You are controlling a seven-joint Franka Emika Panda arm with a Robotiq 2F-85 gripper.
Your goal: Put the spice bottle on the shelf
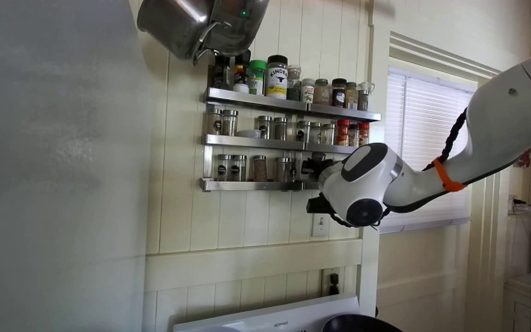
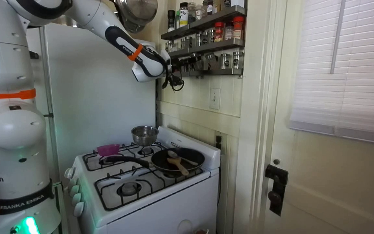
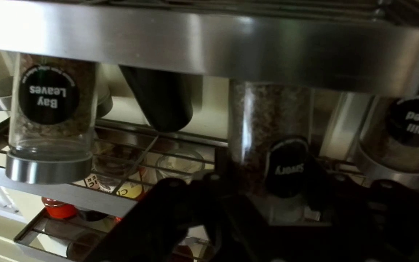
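Observation:
The shelf is a silver rack of three tiers in both exterior views [image 1: 251,185] [image 2: 226,71]. The wrist view is upside down and shows the bottom tier's front rail [image 3: 151,36]. The spice bottle, a clear jar labelled Savory [image 3: 251,112], stands behind that rail, which hides its base; whether it rests on the tier I cannot tell. My gripper [image 3: 270,165] has a finger on each side of its upper part and appears shut on it. In an exterior view the gripper [image 1: 312,167] is at the bottom tier's right half, with a lid [image 1: 319,156] showing above it.
A Bay Leaves jar [image 3: 51,109] and a tilted black cylinder [image 3: 162,98] stand on one side, a Dill Weed jar [image 3: 402,134] on the other. The middle tier [image 1: 251,142] is just above. Below are the stove [image 2: 161,201] and a black pan [image 2: 161,162]. Pots [image 1: 178,27] hang upper left.

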